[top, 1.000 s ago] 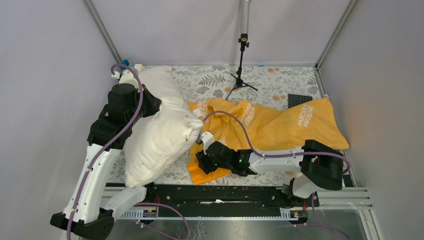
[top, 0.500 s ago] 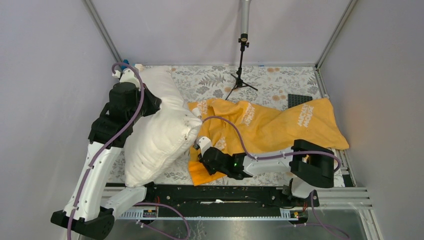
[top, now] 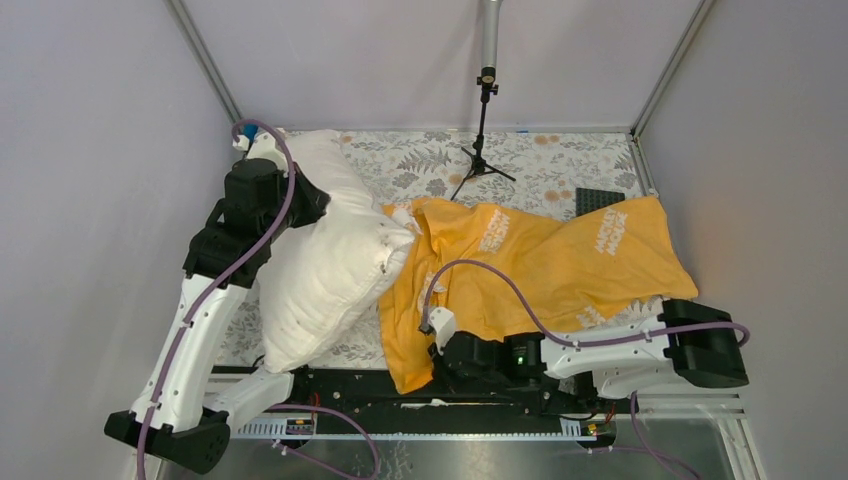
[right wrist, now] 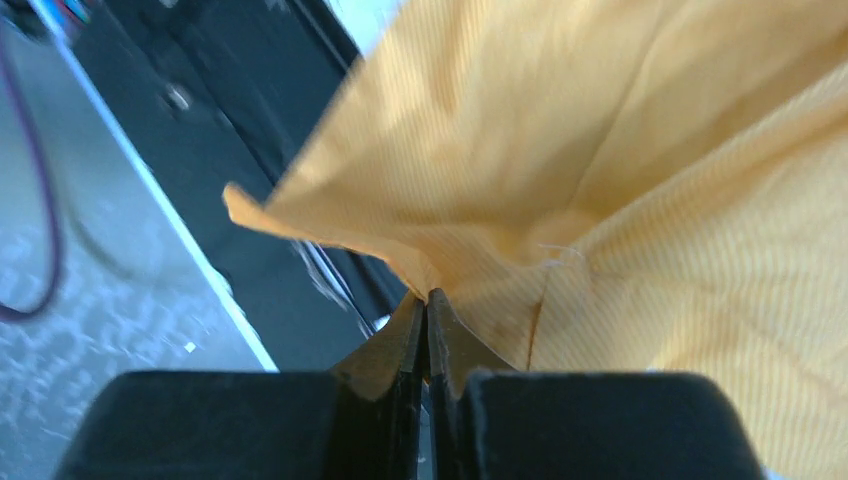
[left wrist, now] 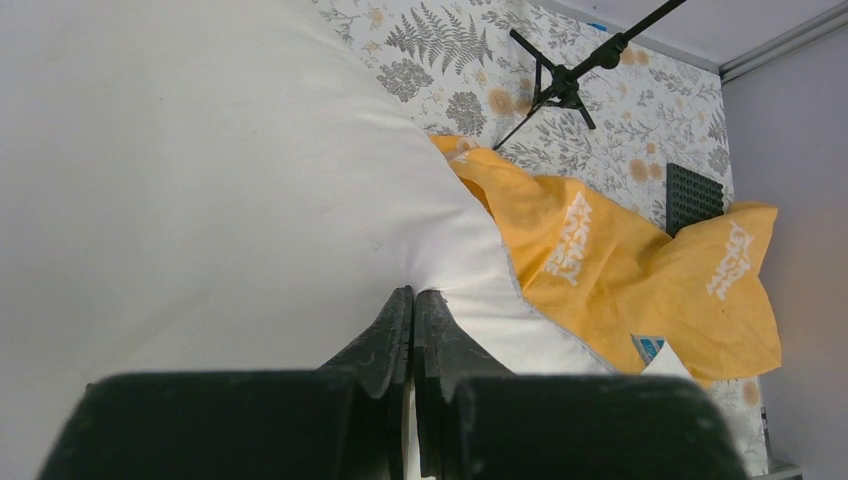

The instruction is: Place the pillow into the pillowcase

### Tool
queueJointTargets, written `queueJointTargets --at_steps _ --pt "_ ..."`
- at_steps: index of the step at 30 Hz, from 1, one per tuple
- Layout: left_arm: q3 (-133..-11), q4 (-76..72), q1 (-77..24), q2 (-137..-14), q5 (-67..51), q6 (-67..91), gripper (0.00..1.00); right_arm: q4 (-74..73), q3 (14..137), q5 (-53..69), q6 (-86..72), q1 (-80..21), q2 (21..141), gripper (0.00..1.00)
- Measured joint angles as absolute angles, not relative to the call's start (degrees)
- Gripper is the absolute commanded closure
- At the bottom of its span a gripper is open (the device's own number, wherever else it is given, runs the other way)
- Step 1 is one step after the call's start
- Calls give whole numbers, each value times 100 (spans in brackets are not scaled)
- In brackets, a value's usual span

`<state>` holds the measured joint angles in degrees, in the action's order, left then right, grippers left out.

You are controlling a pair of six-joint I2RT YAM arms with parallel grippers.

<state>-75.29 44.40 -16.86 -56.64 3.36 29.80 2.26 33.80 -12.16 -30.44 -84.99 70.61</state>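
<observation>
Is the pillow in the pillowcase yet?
Out: the left gripper holds the pillow up beside the pillowcase, its white cloth uncovered, one corner near the case's edge.

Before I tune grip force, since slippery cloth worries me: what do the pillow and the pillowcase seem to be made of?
The pillow: probably matte white woven cloth over soft filling; it puckers where the left gripper pinches it. The pillowcase: thin matte orange-yellow fabric, perhaps cotton; a fine ribbed weave shows, and it hangs limp from the right gripper.
</observation>
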Motion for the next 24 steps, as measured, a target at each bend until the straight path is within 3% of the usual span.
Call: queueJointTargets --at_steps 6,9,13,16,19,24 --pt "-7485 4309 -1686 -5734 272 2947 100 -355 3037 -827 -3603 -8733 7422 39" --pt "-7483 4292 -1686 -5758 272 2930 100 -650 3055 -908 -3662 -8739 6958 25" --pt "-7500 4296 -1686 -5760 276 2884 100 -939 3479 -1087 -3529 -8499 6038 23" --pt "-7546 4318 -1686 -5780 274 2873 100 -1017 4034 -1085 -3385 -7640 5843 28" --pt "-7553 4329 -1686 -5780 274 2873 100 -1072 4565 -1096 -3203 -6740 6149 35" --pt "-7620 4421 -1688 -5723 390 2882 100 -867 5304 -742 -2910 -6267 7638 42"
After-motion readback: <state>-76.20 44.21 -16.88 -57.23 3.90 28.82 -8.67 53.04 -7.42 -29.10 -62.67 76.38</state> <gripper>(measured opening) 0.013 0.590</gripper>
